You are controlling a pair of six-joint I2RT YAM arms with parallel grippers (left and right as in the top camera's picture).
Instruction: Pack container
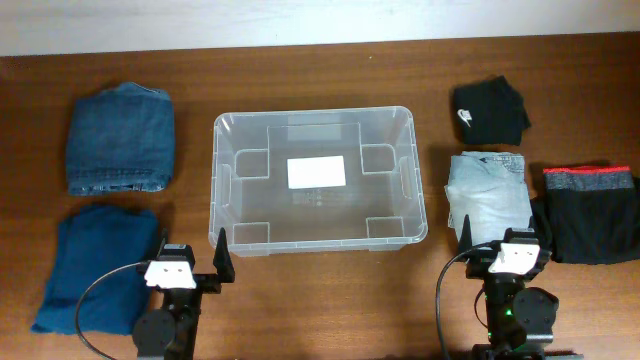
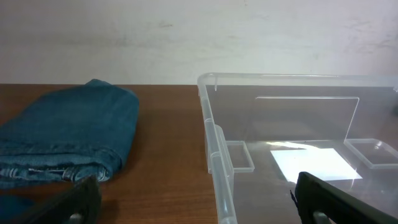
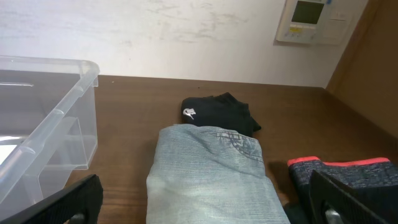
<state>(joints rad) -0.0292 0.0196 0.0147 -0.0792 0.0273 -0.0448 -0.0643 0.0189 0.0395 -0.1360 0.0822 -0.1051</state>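
The clear plastic container [image 1: 228,160] stands at the table's middle, empty, with a white label [image 1: 316,172] on its base; it also shows in the left wrist view [image 2: 214,143] and the right wrist view [image 3: 59,115]. My left gripper [image 1: 193,262] is open and empty at the front, near the container's front left corner. My right gripper [image 1: 503,240] is open and empty, its fingers at the near end of folded light blue jeans [image 1: 487,189], which also show in the right wrist view [image 3: 211,174].
Folded dark blue jeans [image 1: 121,138] lie at the back left, a blue garment [image 1: 93,265] at the front left. A black garment with a white logo [image 1: 489,110] lies at the back right. A black garment with a red band [image 1: 590,210] lies at the far right.
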